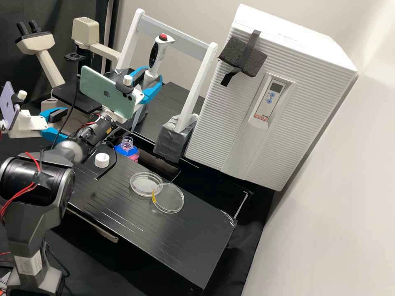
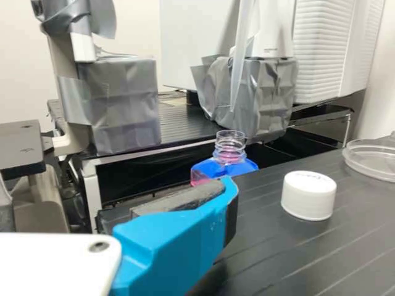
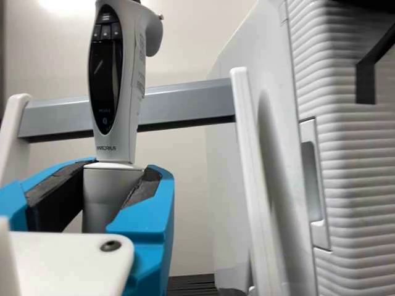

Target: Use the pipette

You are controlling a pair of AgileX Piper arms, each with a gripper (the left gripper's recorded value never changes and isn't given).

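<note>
Clamps pipette [image 1: 155, 51] upright in right end effector [image 1: 149, 83], tip just above open bottle [image 1: 128, 149] of pink liquid at 10 o'clock on tabletop [image 1: 185, 238]. Holds left end effector [image 1: 54, 123] apart, empty. Seemingly yet to draw or dispense.

Black ribbed worktop [image 1: 164, 234]: clear bottle of pink liquid [image 1: 128, 150] at back edge, under grey-and-white pipette [image 1: 155, 55]; white round cap [image 1: 101, 160] just left. Two clear petri dishes [image 1: 146, 183] touching, centre; white ribbed cabinet [image 1: 288, 123] behind right.

Dark grey arm [image 1: 37, 193] trailing red cables [image 1: 16, 197]; white right gripper [image 3: 92, 188], dark screw [image 3: 110, 246], and beside the screw, bright blue fingers [image 3: 151, 216] with black pads [image 3: 143, 182].
</note>
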